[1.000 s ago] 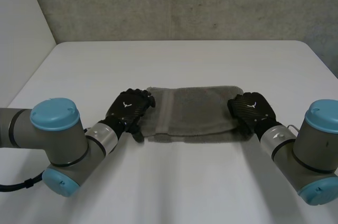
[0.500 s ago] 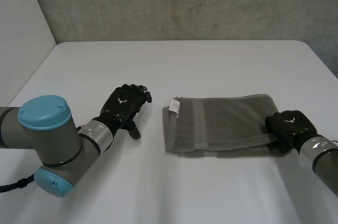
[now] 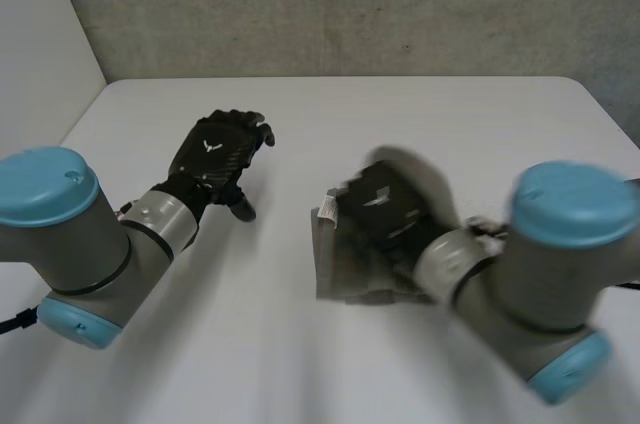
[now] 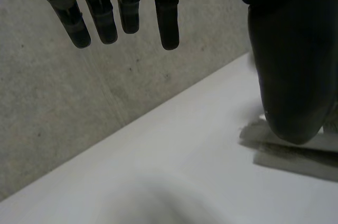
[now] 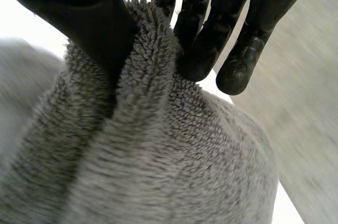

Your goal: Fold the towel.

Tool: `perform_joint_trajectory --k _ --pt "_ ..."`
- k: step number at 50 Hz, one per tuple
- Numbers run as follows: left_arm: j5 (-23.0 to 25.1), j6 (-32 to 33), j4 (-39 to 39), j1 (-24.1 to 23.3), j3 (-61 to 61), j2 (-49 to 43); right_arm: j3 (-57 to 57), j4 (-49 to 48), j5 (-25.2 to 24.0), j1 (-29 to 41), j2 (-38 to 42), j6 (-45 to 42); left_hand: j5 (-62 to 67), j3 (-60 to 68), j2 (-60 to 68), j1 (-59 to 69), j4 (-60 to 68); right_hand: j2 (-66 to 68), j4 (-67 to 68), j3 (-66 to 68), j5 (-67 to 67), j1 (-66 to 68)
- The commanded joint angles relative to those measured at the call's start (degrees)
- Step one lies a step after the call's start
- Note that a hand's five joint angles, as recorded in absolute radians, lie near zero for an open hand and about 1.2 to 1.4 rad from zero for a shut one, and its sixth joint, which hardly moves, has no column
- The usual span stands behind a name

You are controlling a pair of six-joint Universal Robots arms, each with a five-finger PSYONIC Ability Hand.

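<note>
Pinching a raised ridge of the grey terry towel (image 5: 158, 150) between its thumb and fingers (image 5: 203, 49), the right hand (image 3: 380, 212) is over the middle of the cloth. In the right wrist view the thumb presses one side of that ridge and the fingers press the other. The pile stands up between them, and the rest of the towel falls away beneath the palm. In the head view the hand is swinging the towel's lifted right end over to the left, and the right arm (image 3: 545, 264) reaches across the near side of the towel.

The rest of the towel lies on the white counter (image 3: 300, 124). A small white label (image 3: 326, 214) sits at the towel edge that faces the left hand (image 3: 215, 156).

The left hand is well apart from the towel, out beyond that label edge. Its fingers (image 4: 163, 18) are straight and loosely spread, with the thumb held away from them, and they grip nothing. The hand is clear of the counter. In the left wrist view a corner of the towel shows just past the thumb, flat on the counter.

Beyond the towel, at the far edge of the counter, rises a grey concrete wall (image 3: 350, 4).
</note>
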Motion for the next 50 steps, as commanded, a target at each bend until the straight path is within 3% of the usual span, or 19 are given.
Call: perform_joint_trajectory --k 1,2,3,4,5,6,10,14,24,26,32,41,50 --pt "-0.1 -0.6 0.1 -0.4 0.3 1.3 -4.3 0.0 1.1 9.1 8.2 0.2 -1.4 -2.2 -1.7 -1.5 -2.0 4.2 2.8 2.6 3.6 4.0" --pt "-0.1 -0.7 0.1 -0.5 0.3 1.2 -4.7 0.0 2.2 9.1 9.0 0.2 -1.4 -2.2 -1.7 -1.5 -2.0 -3.4 -4.8 -5.0 -4.0 -3.6" --pt "-0.1 -0.7 0.1 -0.5 0.3 1.2 -4.8 0.0 3.5 9.1 9.1 0.3 -1.4 -2.2 -1.7 -1.5 -2.0 -28.4 -29.8 -30.0 -29.1 -28.7" --pt "-0.1 -0.7 0.1 -0.6 0.4 1.2 -4.8 0.0 3.5 9.1 9.1 0.3 -1.4 -2.2 -1.7 -1.5 -2.0 -28.7 -30.1 -30.3 -29.3 -28.9" --pt "-0.1 -0.7 0.2 -0.6 0.5 1.2 -4.8 0.0 5.1 9.0 8.9 0.6 -1.4 -2.2 -1.7 -1.5 -2.0 -50.8 -52.2 -52.4 -51.5 -51.1" --pt "-0.1 -0.7 0.2 -0.6 0.5 1.2 -4.6 0.1 6.7 8.9 8.8 1.0 -1.4 -2.2 -1.7 -1.5 -2.0 -59.2 -60.6 -60.8 -59.9 -59.5" --pt "-0.1 -1.0 0.2 -1.2 1.9 0.2 -3.7 0.3 9.3 8.8 7.0 2.7 -1.4 -2.2 -1.7 -1.5 -2.0 -65.8 -67.2 -67.4 -66.4 -66.0" --pt "-0.1 -2.5 0.1 -1.5 3.2 -0.4 -2.2 0.2 10.2 7.8 3.8 5.4 -1.4 -2.2 -1.7 -1.5 -2.0 -65.8 -67.2 -67.4 -66.4 -66.0" --pt "-0.3 -13.4 -0.5 -5.3 5.5 -1.7 3.8 0.9 10.5 -2.5 -4.9 12.4 -0.8 -1.5 -1.0 -0.8 -1.3 -65.8 -67.2 -67.4 -66.4 -66.0" --pt "-0.3 -14.2 -0.6 -6.4 5.5 -2.2 4.0 3.5 10.4 -7.4 -5.6 13.0 -0.8 -1.5 -1.0 -0.8 -1.3 -65.8 -67.2 -67.4 -66.4 -66.0" --pt "-0.3 -14.9 -2.7 -9.7 5.4 -4.9 2.4 8.3 8.7 -12.0 -4.0 17.3 0.1 -0.7 -0.2 0.1 -0.4 -65.8 -67.2 -67.4 -66.4 -66.0" --pt "-3.0 -14.2 -13.3 -11.3 7.6 -11.8 0.4 8.3 2.0 -13.4 2.8 29.9 -1.4 -2.2 -1.7 -1.5 -2.0 -65.8 -67.2 -67.4 -66.4 -66.0" --pt "-5.2 -14.2 -15.8 -11.5 8.9 -13.4 -0.5 8.7 1.4 -13.6 5.3 30.8 -2.6 -3.4 -2.8 -2.6 -3.1 -65.8 -67.2 -67.4 -66.4 -66.0"
